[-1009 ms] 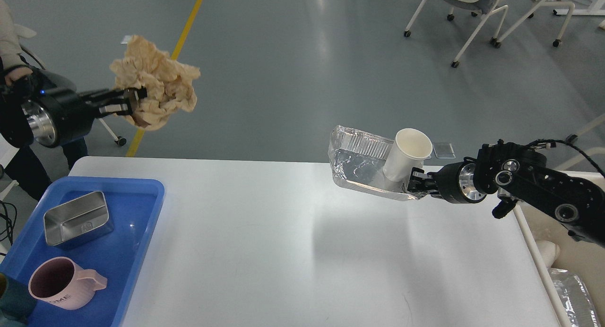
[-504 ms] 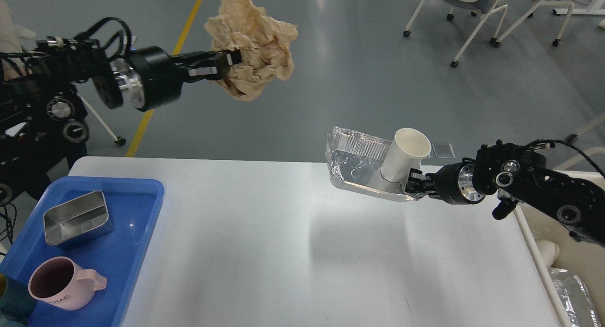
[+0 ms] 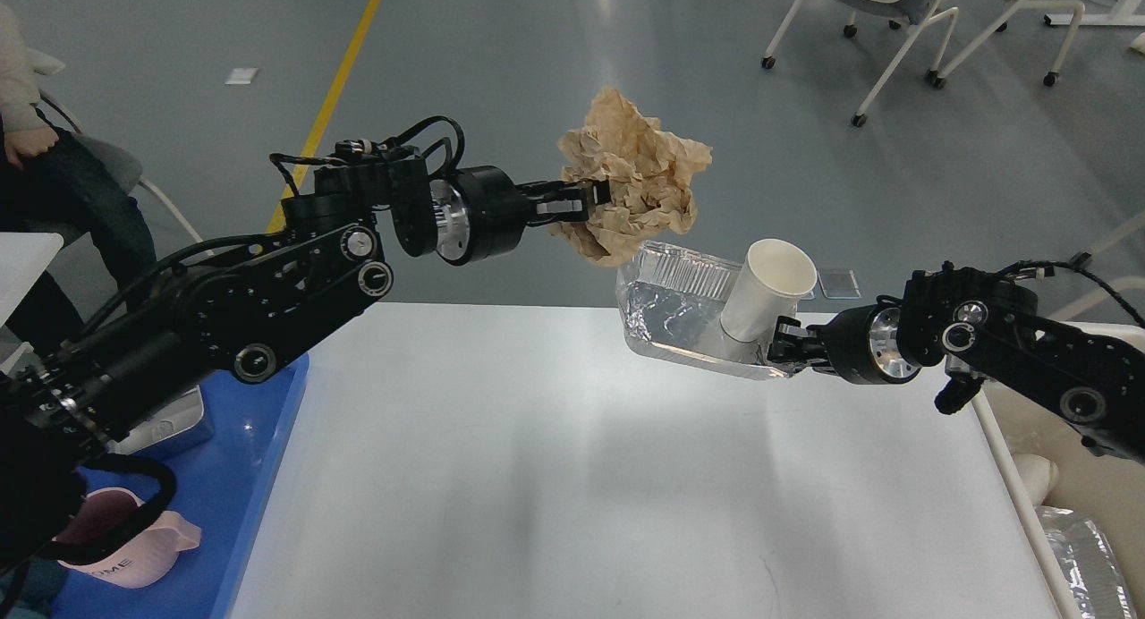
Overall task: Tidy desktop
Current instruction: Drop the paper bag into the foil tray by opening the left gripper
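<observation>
The white-grey desktop fills the lower middle of the head view. My left gripper is shut on a crumpled brown paper ball, held in the air just above the left end of a foil tray. My right gripper is shut on the foil tray's right edge and holds it above the desktop's far right part. A white paper cup stands tilted inside the foil tray.
A blue tray at the left edge holds a steel box and a pink mug, partly hidden by my left arm. A cream bin with foil inside stands at the right. Chairs stand on the floor behind.
My left arm has swung right and forward, carrying the paper ball from the far left to just above the foil tray. The right arm and the tray have barely moved.
</observation>
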`<action>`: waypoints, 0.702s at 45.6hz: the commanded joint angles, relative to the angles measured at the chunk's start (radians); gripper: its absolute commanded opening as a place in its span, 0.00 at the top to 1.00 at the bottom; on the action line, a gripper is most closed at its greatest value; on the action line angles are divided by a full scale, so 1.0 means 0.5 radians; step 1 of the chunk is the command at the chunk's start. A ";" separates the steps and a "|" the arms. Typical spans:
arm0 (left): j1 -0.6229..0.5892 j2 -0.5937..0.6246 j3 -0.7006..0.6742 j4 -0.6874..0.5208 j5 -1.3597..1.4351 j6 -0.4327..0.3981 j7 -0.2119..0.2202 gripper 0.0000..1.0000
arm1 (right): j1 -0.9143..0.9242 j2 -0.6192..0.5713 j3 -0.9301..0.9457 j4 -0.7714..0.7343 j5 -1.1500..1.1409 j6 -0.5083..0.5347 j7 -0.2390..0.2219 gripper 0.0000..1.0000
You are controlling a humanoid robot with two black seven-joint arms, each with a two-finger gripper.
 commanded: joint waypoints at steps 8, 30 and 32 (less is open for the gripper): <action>0.002 -0.335 0.031 0.254 0.096 0.043 -0.006 0.96 | -0.006 -0.034 0.026 0.046 0.000 -0.003 0.000 1.00; 0.026 -0.406 0.028 0.297 0.062 0.058 0.018 0.03 | -0.015 -0.034 0.059 0.058 0.000 -0.003 0.003 1.00; 0.032 -0.406 0.025 0.294 0.062 0.058 0.021 0.03 | -0.015 -0.034 0.062 0.058 0.000 -0.003 0.000 1.00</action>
